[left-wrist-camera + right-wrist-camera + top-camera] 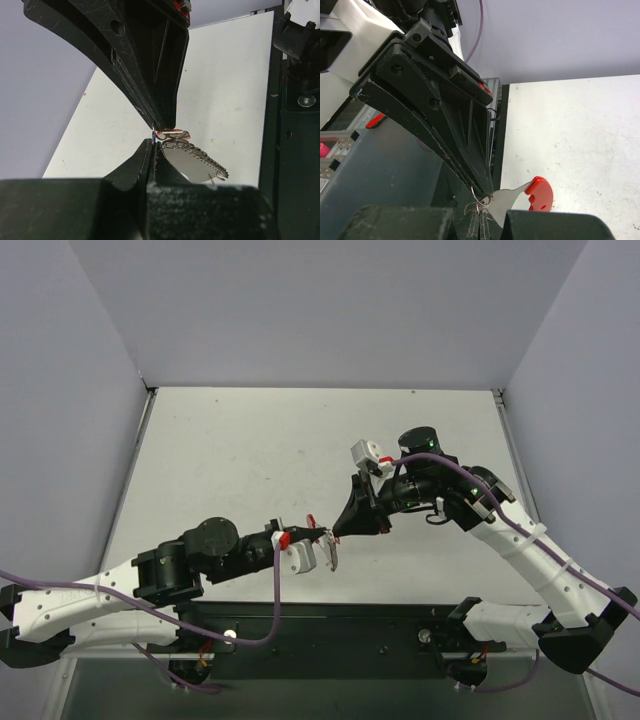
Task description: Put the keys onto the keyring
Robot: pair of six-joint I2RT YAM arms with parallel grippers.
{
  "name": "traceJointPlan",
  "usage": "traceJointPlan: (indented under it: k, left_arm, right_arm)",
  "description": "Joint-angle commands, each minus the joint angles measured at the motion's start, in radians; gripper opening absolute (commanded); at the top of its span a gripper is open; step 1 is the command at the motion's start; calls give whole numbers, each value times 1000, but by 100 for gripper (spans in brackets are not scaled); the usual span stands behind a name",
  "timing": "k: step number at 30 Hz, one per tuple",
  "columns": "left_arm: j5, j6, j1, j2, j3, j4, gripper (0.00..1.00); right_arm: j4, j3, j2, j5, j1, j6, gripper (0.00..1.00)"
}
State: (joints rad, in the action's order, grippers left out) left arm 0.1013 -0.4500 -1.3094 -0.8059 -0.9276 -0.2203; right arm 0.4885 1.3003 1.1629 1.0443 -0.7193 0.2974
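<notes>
The task looks about half done. Both of its things are held up above the counter [250,440], where the two arms meet just below the middle of the overhead view. The left claw [322,542] reaches in from the lower left and the right claw [340,531] from the right, and their tips touch or nearly touch. Both are clenched, with the jaws pressed together and no gap to be seen.

In the left wrist view a silver key [200,162] with a toothed blade hangs just right of centre, directly under the point where the two claw tips come together. Its head sits against a small bit of metal with a red glint, right at the tips.

In the right wrist view the keyring [539,194] shows at the lower middle of the frame. It has a rounded red end on a flat silver strip, which runs back to a thin wire loop at the tips. I cannot tell which claw grips which piece, because the fingers cover the contact.

From this I judge that the picking up is done and the threading is the step in hand. Whether the key's hole is on the loop is hidden. Only one key shows, and any others are out of sight. What seems left is to work the key fully round the loop and then let go.
</notes>
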Motion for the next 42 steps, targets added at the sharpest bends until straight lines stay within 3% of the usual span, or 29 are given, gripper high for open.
traceJointPlan:
  k: [1, 42]
  left_arm:
    - [-26, 2, -5, 30, -5, 81, 0]
    - [-78, 14, -7, 96, 19, 199, 0]
  right_arm:
    - [-54, -10, -2, 19, 18, 3, 0]
    - [-42, -33, 66, 2, 41, -27, 0]
